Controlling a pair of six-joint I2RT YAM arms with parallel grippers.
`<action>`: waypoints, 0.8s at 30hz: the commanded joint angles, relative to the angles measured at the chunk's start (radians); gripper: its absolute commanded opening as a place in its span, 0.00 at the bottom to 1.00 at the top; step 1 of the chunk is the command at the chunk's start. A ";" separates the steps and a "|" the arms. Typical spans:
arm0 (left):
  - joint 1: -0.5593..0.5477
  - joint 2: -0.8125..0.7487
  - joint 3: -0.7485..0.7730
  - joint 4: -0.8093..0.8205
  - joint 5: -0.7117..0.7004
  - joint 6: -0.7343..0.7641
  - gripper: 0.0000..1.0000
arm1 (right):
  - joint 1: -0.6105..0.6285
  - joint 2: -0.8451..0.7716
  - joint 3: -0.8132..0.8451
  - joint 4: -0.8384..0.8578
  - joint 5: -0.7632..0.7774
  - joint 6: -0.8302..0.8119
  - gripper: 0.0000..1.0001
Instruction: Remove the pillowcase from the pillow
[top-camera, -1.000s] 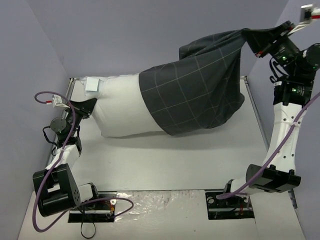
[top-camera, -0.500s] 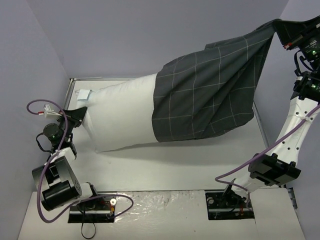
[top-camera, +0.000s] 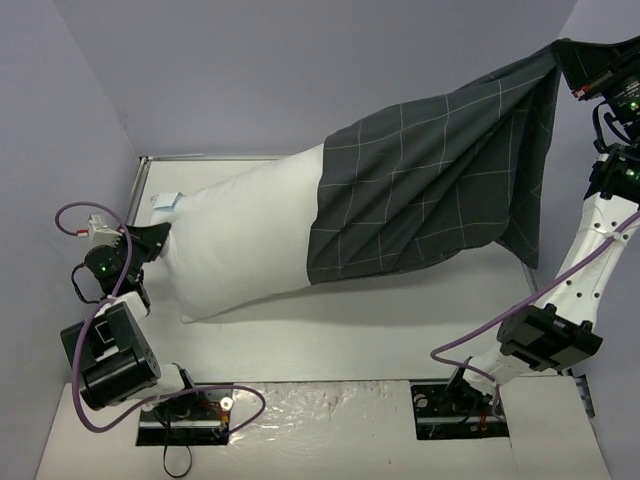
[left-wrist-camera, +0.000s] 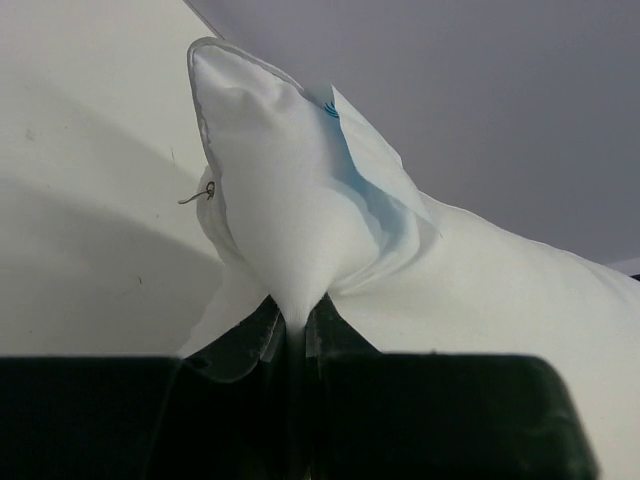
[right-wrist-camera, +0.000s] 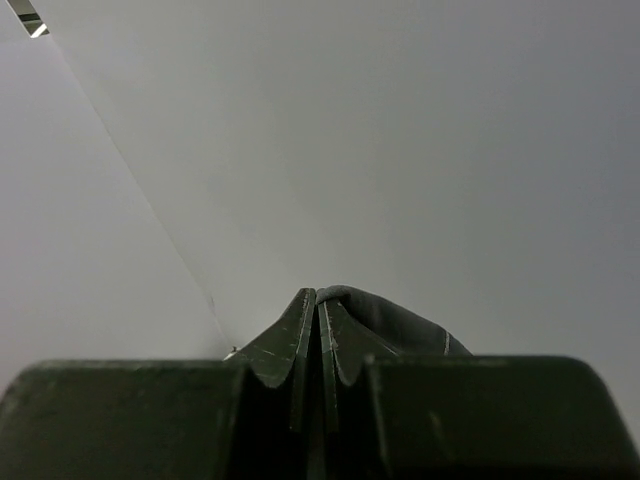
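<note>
The white pillow (top-camera: 250, 235) lies slanted across the table, its left half bare. The dark checked pillowcase (top-camera: 430, 190) covers its right half and is stretched up to the far right. My left gripper (top-camera: 158, 236) is shut on the pillow's left corner, seen pinched between the jaws in the left wrist view (left-wrist-camera: 295, 325), where the pillow (left-wrist-camera: 290, 220) and its pale blue tag (left-wrist-camera: 385, 200) also show. My right gripper (top-camera: 562, 58) is raised high at the top right, shut on the pillowcase's edge; a fold of the pillowcase (right-wrist-camera: 400, 325) shows beside the jaws of that gripper (right-wrist-camera: 318, 305).
The white table (top-camera: 340, 320) has a metal rim along its left and back edges (top-camera: 140, 175). Grey walls stand close on the left, back and right. Purple cables loop from both arms. The arm bases sit at the near edge.
My right gripper has pulled the pillowcase further up and to the right, baring more white pillow. My left gripper has drawn the pillow's corner left and toward the near edge.
</note>
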 joint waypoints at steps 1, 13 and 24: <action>0.031 -0.004 0.059 -0.039 -0.092 0.064 0.02 | 0.006 -0.033 0.001 0.089 0.080 -0.048 0.00; 0.031 -0.044 0.045 -0.102 -0.103 0.059 0.02 | 0.608 -0.275 -0.644 -0.762 0.388 -1.131 0.00; 0.031 -0.067 0.030 -0.175 -0.135 0.090 0.02 | 0.623 -0.297 -0.973 -0.997 0.709 -1.698 0.06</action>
